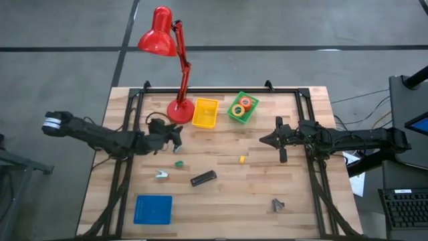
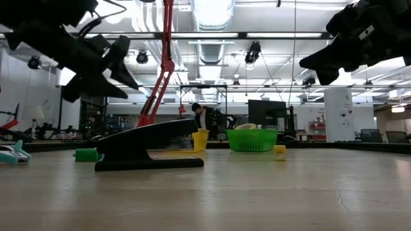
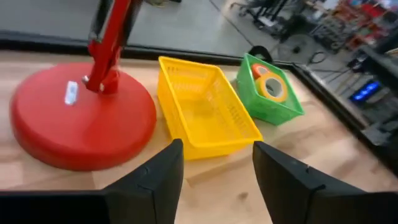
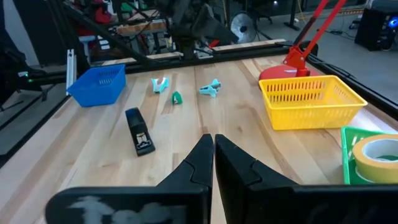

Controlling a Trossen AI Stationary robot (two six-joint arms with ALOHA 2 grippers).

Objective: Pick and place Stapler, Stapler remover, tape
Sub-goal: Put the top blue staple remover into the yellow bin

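While 2 tape rolls (image 1: 242, 105) already sit in the green basket (image 1: 234, 114), the stapler (image 1: 203, 178) lies untouched mid-table, with the left gripper (image 1: 178, 136) spread empty and the right gripper (image 1: 265, 140) closed empty, both aloft.

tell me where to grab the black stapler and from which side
Judging by its pose, take the stapler from straight above, pincer fingers across its narrow width near mid-length. It lies flat and alone on the table, long axis slightly slanted, so both long sides look open.
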